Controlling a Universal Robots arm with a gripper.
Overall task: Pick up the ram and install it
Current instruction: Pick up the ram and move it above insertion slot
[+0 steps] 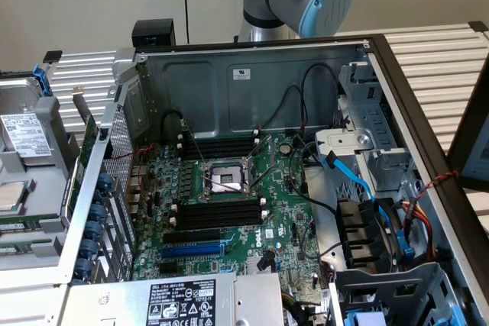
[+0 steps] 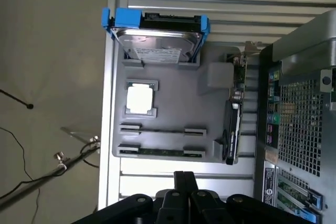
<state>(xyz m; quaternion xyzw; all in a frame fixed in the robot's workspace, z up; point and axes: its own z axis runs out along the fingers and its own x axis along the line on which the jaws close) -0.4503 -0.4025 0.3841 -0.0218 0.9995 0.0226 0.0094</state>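
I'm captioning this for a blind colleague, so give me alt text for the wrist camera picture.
A shut pincer hovers near a gray parts tray holding the green ram, a processor chip and a hard drive in a blue bracket; a computer case stands beside the tray.

Wrist view: one grey plastic parts tray (image 2: 168,85). On it: one silver hard drive in a blue carrier (image 2: 157,43), one square silver processor chip (image 2: 140,99), two long thin green ram sticks (image 2: 160,152), one black expansion card standing on edge (image 2: 231,132). Stick cradles on the tray: two rows, both filled. Exterior view: one open grey metal computer case (image 1: 206,89) holding one green motherboard (image 1: 279,188). On the board: one metal processor socket (image 1: 227,179), two banks of black memory slots (image 1: 218,215), one blue expansion slot (image 1: 202,250). One flat blue cable (image 1: 355,177). Slots per bank: cannot count.
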